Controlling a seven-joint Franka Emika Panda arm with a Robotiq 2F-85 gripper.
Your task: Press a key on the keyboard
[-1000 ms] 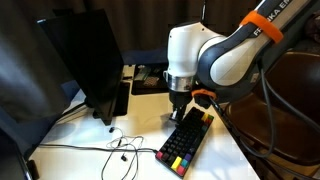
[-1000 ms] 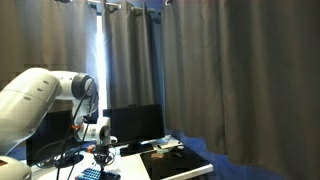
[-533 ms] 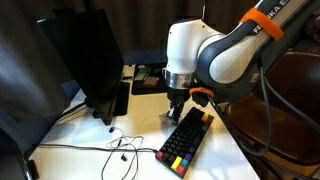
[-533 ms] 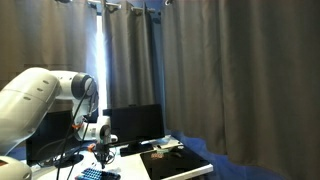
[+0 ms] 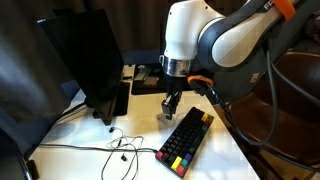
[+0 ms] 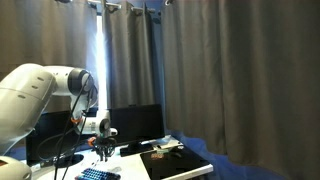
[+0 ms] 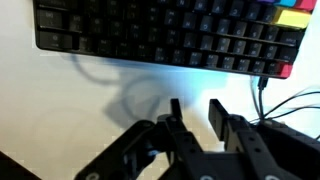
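My tool (image 5: 170,107) hangs with its fingers narrowly apart, as far as the blurred wrist view tells. The keyboard (image 5: 187,140) lies on the worktop (image 5: 75,158) just below and beside it, long axis running across ahead of my fingertips.

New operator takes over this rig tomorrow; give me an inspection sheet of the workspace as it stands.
Surface: white table, flat.
Job's things: keyboard lies flat, coloured keys along one edge.
Clutter: monitor; dark item at the table's back, unclear.
Grippers: gripper above the table beside the keyboard, fingers slightly apart, holding nothing.
Cables: thin cable loose on the table; second cable by the keyboard.
Surroundings: dark curtains.
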